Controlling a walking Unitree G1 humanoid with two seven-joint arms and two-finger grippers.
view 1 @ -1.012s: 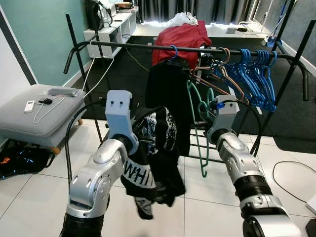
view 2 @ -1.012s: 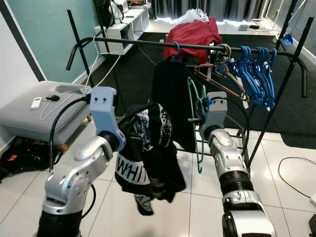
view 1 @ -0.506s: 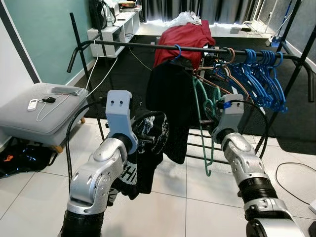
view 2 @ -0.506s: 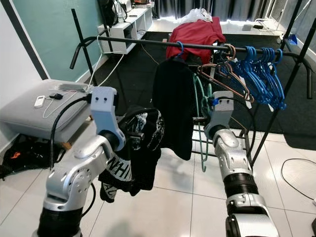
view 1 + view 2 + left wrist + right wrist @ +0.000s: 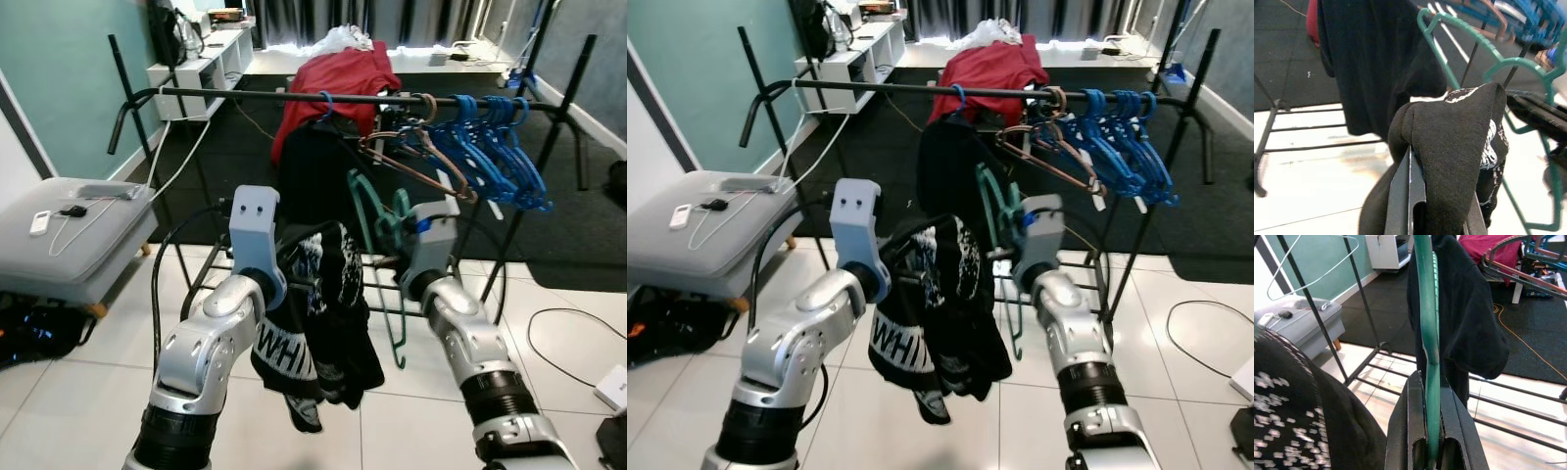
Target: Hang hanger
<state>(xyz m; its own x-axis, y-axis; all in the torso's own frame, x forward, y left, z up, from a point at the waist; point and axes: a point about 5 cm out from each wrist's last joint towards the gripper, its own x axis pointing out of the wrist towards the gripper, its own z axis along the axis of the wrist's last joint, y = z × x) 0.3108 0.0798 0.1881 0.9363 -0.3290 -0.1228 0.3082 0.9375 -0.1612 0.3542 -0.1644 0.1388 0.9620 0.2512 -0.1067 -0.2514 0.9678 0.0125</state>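
The clothes rail (image 5: 245, 95) — a black bar on angled black legs — runs across the room ahead of the robot, and everything here sits in relation to it. Below and in front of the rail's middle, the right gripper (image 5: 1432, 431) has its two black fingers closed tight on the green hanger (image 5: 1426, 308), the hanger's flat plastic strip clamped between them and rising straight up from the grip. In the left eye view the green hanger (image 5: 377, 220) is held below the rail, not hooked over it, just beside a black garment (image 5: 313, 171) that hangs from the rail on a blue hook.

The left gripper (image 5: 1415, 196) is raised in front of the rail's left half, its fingers pressed together on a fold of the black printed T-shirt (image 5: 313, 313) — the cloth drapes over the fingers and hangs down toward the white tiled floor (image 5: 88, 372), with white lettering showing on it. The T-shirt hangs close to the green hanger's lower part in the left wrist view.

On the rail's right half hangs a bunch of blue hangers (image 5: 495, 142), with a brown hanger (image 5: 411, 162) tilted among them. A red garment (image 5: 328, 83) lies behind the rail near the middle. Left of the rail stands a grey padded bench (image 5: 59, 245).
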